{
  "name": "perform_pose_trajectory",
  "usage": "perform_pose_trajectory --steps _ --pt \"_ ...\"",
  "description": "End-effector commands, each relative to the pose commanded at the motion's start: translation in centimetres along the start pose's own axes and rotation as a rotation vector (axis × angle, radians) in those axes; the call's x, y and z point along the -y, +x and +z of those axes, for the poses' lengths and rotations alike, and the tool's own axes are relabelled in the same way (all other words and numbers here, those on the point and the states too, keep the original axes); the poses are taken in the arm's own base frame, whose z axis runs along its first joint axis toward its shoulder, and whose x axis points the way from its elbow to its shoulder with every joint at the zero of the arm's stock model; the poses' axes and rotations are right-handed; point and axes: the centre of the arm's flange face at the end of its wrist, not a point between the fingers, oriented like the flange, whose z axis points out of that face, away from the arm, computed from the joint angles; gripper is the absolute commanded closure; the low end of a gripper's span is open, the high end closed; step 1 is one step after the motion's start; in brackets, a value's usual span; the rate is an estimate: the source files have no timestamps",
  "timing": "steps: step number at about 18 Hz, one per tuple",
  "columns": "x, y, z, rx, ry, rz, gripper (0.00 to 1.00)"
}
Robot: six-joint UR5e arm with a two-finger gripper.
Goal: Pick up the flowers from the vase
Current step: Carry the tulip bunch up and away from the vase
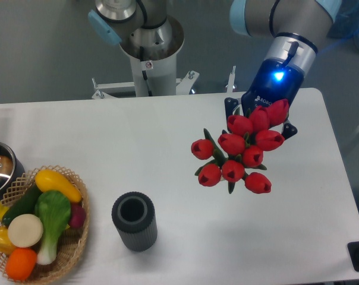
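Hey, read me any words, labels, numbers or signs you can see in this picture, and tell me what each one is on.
"ROBO...": white letters on the dark blue body of the gripper, cut off by the flowers; the rest is hidden.
Small red and white sticker on the robot base column: too small to read.
Nothing readable on the vase, basket or table.

Flowers [242, 153] up right of vase [134, 221]

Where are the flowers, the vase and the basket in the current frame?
flowers [242, 155]: fixed camera, a red bud mid-bunch.
vase [135, 234]: fixed camera, ribbed outer wall below the mouth.
basket [78, 242]: fixed camera, woven right-hand rim.
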Motion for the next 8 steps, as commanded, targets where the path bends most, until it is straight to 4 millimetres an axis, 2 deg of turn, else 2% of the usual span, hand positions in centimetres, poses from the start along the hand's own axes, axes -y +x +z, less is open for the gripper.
perform_pose_trajectory --steps 8 --pt "0.20 0.41 -0.11 -0.001 0.002 0.003 0.75"
